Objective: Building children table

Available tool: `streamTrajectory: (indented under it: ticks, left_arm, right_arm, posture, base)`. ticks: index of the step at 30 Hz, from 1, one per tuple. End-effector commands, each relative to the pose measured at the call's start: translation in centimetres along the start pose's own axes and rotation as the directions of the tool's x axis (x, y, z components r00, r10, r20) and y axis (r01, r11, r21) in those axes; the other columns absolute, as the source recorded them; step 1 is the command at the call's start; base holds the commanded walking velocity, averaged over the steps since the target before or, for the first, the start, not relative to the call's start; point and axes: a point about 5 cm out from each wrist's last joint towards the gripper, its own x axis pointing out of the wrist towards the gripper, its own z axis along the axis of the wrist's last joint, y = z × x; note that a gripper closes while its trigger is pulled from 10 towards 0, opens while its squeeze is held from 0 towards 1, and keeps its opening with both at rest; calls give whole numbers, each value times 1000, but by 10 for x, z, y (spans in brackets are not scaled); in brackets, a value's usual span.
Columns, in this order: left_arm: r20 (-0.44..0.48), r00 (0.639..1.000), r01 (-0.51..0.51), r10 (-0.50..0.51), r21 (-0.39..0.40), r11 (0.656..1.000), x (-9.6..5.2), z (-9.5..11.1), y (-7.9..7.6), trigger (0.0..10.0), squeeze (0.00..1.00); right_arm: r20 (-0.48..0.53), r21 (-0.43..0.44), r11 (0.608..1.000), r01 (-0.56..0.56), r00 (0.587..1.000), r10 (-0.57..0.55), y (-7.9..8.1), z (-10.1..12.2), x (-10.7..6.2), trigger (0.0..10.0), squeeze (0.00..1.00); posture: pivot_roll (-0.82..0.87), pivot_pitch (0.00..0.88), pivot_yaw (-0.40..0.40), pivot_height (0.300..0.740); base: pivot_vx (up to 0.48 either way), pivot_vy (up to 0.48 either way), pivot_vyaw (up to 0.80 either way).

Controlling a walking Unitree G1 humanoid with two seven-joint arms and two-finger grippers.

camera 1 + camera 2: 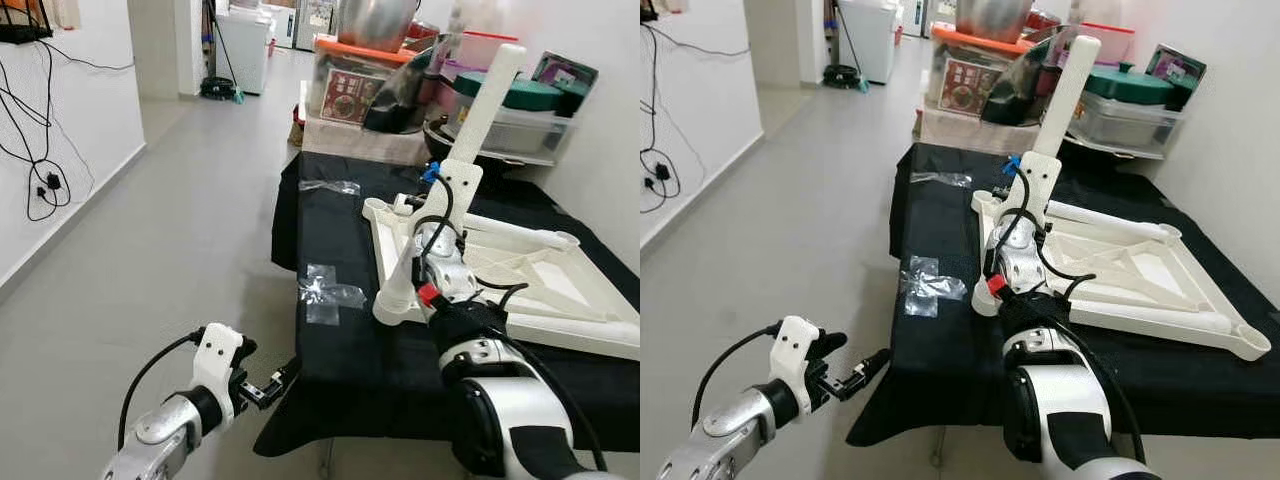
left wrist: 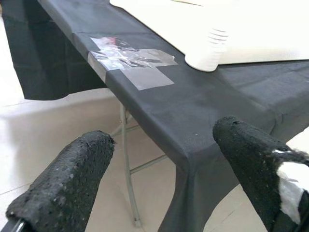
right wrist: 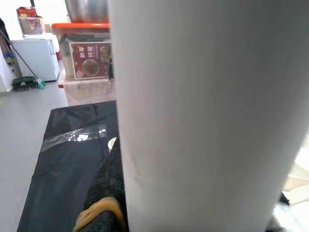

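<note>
A white children's table lies upside down on a bench covered in black cloth, with round sockets at its corners. My right gripper is shut around the middle of a white table leg. The leg is held almost upright, leaning right, over the table's left side. In the right wrist view the leg sits against a black finger pad. My left gripper hangs open, low, at the bench's front left corner. Its wrist view shows the cloth edge between its fingers.
Clear tape patches and a plastic strip are stuck on the cloth's left side. Boxes, pots and containers crowd the far end of the bench. Open grey floor lies to the left, with cables on the wall.
</note>
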Motion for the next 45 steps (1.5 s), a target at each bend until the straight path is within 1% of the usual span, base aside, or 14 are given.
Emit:
streamTrajectory:
  ticks: [1, 8, 14, 18, 19, 20, 21, 22, 23, 27, 35, 45]
  left_arm:
    - [-8, 1000, 8, -8, 1, 1000, 4, -3, -4, 10000, 0]
    - [-9, 1000, 5, -5, -4, 1000, 3, -5, -5, 10000, 0]
    - [-7, 1000, 3, -3, -3, 1000, 3, -4, -5, 10000, 0]
    - [-8, 1000, 2, -2, -1, 1000, 3, -4, -5, 10000, 0]
    - [-8, 1000, 2, -2, 0, 1000, 2, -4, -4, 10000, 0]
    - [-9, 1000, 2, -2, 0, 1000, 2, -4, -4, 10000, 0]
    - [-9, 1000, 2, -2, 0, 1000, 2, -4, -4, 10000, 0]
    - [-9, 1000, 3, -3, 0, 1000, 3, -4, -4, 10000, 0]
    - [-8, 1000, 3, -3, 0, 1000, 3, -4, -3, 10000, 0]
    - [-8, 1000, 3, -3, 2, 1000, 3, -4, -3, 10000, 0]
    - [-7, 1000, 6, -6, 4, 1000, 4, -3, -3, 10000, 0]
    - [-7, 1000, 7, -7, 5, 1000, 4, -3, -3, 10000, 0]
  right_arm:
    - [-295, -159, 985, 66, 949, -111, -27, -83, -12, 0, 0]
    - [-295, -196, 976, 91, 944, -147, -28, -89, -15, 0, 0]
    - [-288, -182, 979, 95, 946, -146, -24, -90, -18, 0, 0]
    - [-268, -163, 982, 94, 954, -135, -22, -85, -16, 0, 0]
    - [-260, -159, 983, 90, 957, -130, -21, -81, -15, 4196, 0]
    - [-255, -155, 984, 89, 959, -126, -21, -79, -14, 6353, 0]
    - [-255, -155, 984, 89, 959, -126, -21, -79, -14, 6353, 0]
    - [-247, -151, 985, 85, 961, -121, -21, -77, -13, 9176, 0]
    - [-236, -149, 985, 84, 964, -118, -21, -73, -12, 10000, 0]
    - [-213, -145, 986, 82, 971, -112, -21, -66, -10, 10000, 0]
    - [-176, -107, 993, 46, 982, -64, -15, -53, -9, 10000, 0]
    - [-168, -91, 995, 28, 985, -44, -13, -47, -8, 10000, 0]
  posture:
    - [-36, 0, -156, 740]
    - [-37, 0, -165, 740]
    - [-33, 0, -164, 740]
    - [-33, 0, -161, 740]
    - [-33, 0, -159, 740]
    - [-33, 0, -159, 740]
    - [-33, 0, -159, 740]
    - [-34, 0, -158, 740]
    - [-35, 0, -156, 740]
    - [-37, 0, -153, 740]
    - [-37, 0, -152, 740]
    - [-34, 0, -151, 740]
  base:
    - [0, 0, 0]
    - [0, 0, 0]
    - [0, 0, 0]
    - [0, 0, 0]
    - [0, 0, 0]
    - [0, 0, 0]
    - [0, 0, 0]
    - [0, 0, 0]
    - [0, 0, 0]
    - [0, 0, 0]
    - [0, 0, 0]
    - [0, 0, 0]
